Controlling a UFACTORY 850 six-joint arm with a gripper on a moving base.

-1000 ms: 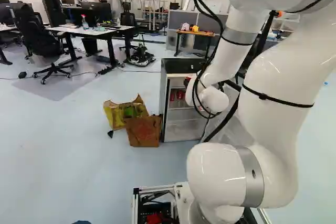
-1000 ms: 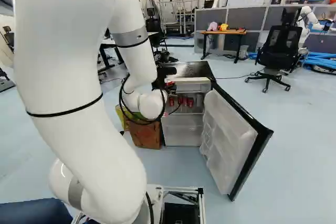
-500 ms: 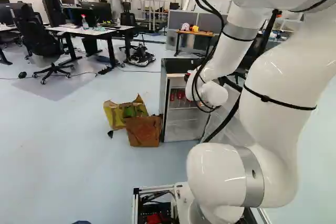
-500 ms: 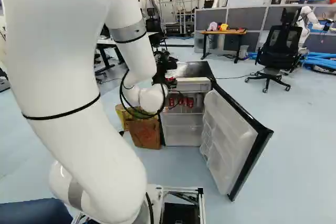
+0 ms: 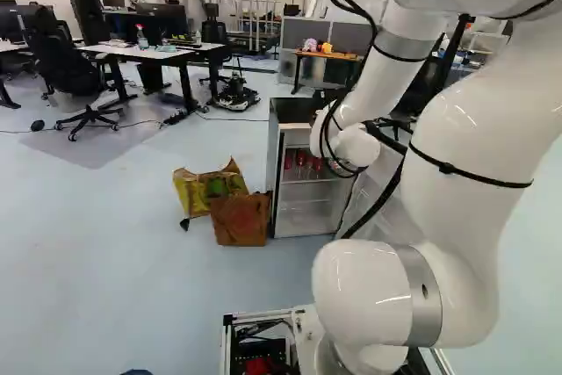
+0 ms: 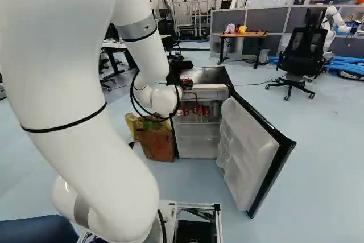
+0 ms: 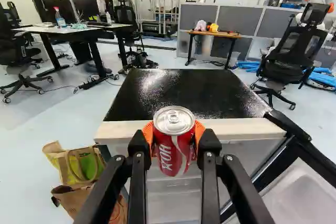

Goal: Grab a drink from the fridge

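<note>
Can: the red can [image 7: 176, 153] is in the grip of the gripper [image 6: 185, 82], with its silver lid up; in the wrist view it appears in front of the upper front edge of the fridge [image 6: 212, 76].
Gripper: it is closed around the can, with one orange pad [image 7: 149, 134] on each side of it.
Arm: the white arm [image 6: 74, 112] reaches forward, and its end is near the top of the fridge.
Fridge: it has a black top and an open front; clear drawers are in its lower part.
Shelf: inside the fridge, some other red cans [image 6: 196, 110] stand in a row.
Door: the door [image 6: 250, 152] is wide open, to the right of the fridge in the right base view.
Bags: a yellow and green bag [image 5: 200, 191] and a brown bag [image 5: 240, 219] are on the floor, just beside the fridge.
Worktop: behind the fridge, a small wooden worktop [image 6: 247, 35] carries a pink thing [image 6: 230, 28] and a yellow one [image 6: 243, 29].
Chair: a black chair [image 6: 303, 52] is at the right of the right base view, near another robot [image 6: 335, 20].
</note>
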